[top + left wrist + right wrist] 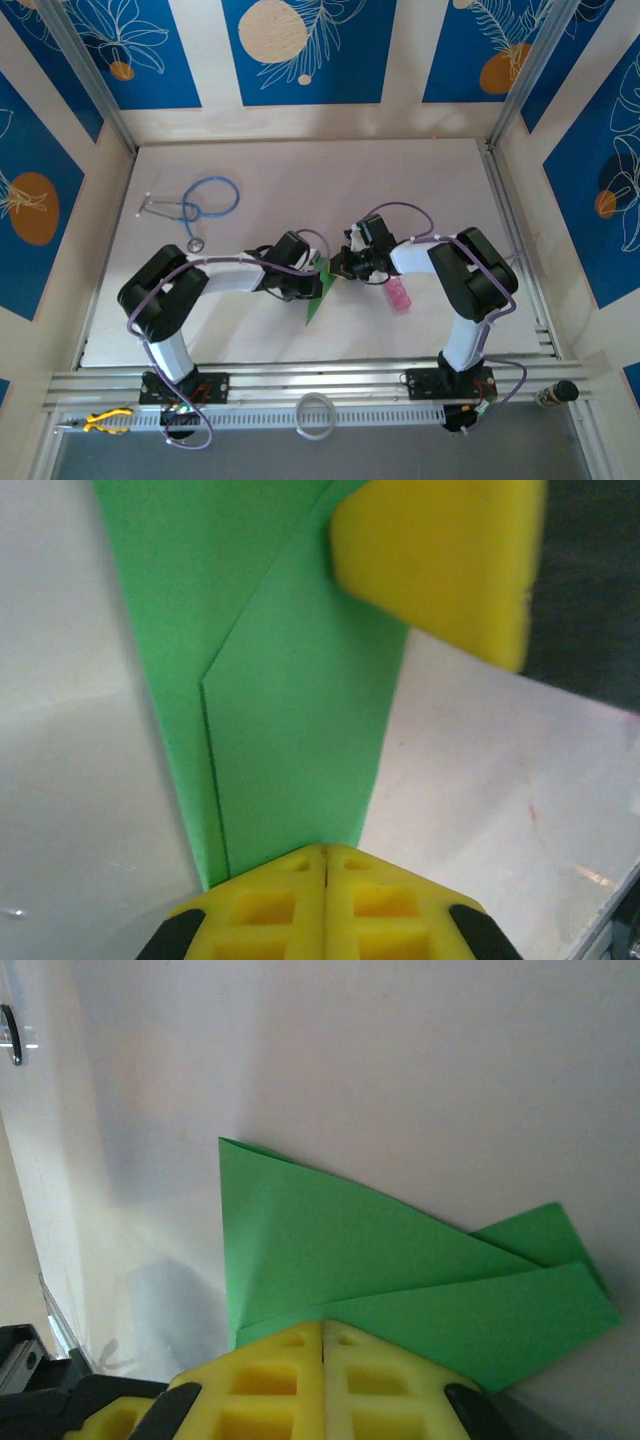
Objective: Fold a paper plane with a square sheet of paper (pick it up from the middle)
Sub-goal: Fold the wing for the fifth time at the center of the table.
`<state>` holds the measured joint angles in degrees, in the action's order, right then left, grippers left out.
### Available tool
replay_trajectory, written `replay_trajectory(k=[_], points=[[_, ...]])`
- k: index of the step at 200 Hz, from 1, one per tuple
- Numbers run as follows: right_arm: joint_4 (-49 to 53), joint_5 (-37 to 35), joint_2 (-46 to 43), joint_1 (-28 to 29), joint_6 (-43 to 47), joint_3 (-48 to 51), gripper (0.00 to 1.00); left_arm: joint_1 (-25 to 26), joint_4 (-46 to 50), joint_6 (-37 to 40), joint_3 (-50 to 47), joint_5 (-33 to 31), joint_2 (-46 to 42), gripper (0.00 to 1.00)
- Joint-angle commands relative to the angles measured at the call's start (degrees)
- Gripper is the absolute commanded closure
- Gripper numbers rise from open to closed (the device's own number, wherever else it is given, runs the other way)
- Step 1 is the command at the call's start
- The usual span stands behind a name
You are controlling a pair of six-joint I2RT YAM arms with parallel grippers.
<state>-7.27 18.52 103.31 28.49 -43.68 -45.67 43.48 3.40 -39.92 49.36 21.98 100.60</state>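
Table (300, 170): white, walled in by blue patterned panels. Left arm (165, 290) and right arm (470, 270) both bend inward and meet at the green paper (319, 292), left arm on the paper's left, right arm on its right. Stethoscope (205, 200), blue tubing, lies well apart from the paper, far-left of it. The paper itself is folded to a narrow pointed shape, its tip toward the arm bases and its wider end at the grippers. The left wrist view shows layered flaps with a long crease; the right wrist view shows a second flap poking out past the main wedge. Can't tell whether it rests on the table or is slightly lifted. Pink bottle (398, 294) lies near the paper, to its right, not touching. Left gripper (325, 880): yellow fingers pressed together, pinching the paper's edge. Right gripper (322, 1355): same, fully closed on the paper. One right-gripper pad (440, 560) shows in the left wrist view, on the paper's far end.
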Motion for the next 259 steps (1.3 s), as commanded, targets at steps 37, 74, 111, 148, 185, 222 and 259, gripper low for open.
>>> replay_trajectory(k=[37,74,111,148,185,222,259], points=[[2.37,0.24,-6.88,-0.49,3.12,-0.33,0.93,-0.27,-3.31,-2.27,-6.12,-0.49,0.06,1.0],[0.26,3.3,-7.72,1.31,2.93,1.32,0.92,-0.33,-5.05,-3.76,-7.02,-0.44,0.45,1.0],[-2.41,2.99,-4.36,3.32,1.11,4.05,0.93,-0.28,-4.63,-3.93,-6.8,-1.15,0.04,1.0],[0.37,-1.62,-1.79,1.92,2.11,3.03,0.94,-0.33,-4.73,-4.11,-7.01,-1.24,-0.05,1.0],[-0.36,-1.35,-0.59,-4.43,2.75,-0.11,0.94,-0.32,-5.51,-4.35,-7.61,-0.71,0.21,1.0],[1.7,-0.64,1.21,-8.12,4.03,-4.96,0.94,-0.23,-7.36,-5.63,-8.73,-0.83,0.04,1.0],[4.76,0.06,-3.82,-7.32,4.77,-6.72,0.91,-0.28,-10.29,-9.27,-9.8,-2.97,-0.49,1.0]])
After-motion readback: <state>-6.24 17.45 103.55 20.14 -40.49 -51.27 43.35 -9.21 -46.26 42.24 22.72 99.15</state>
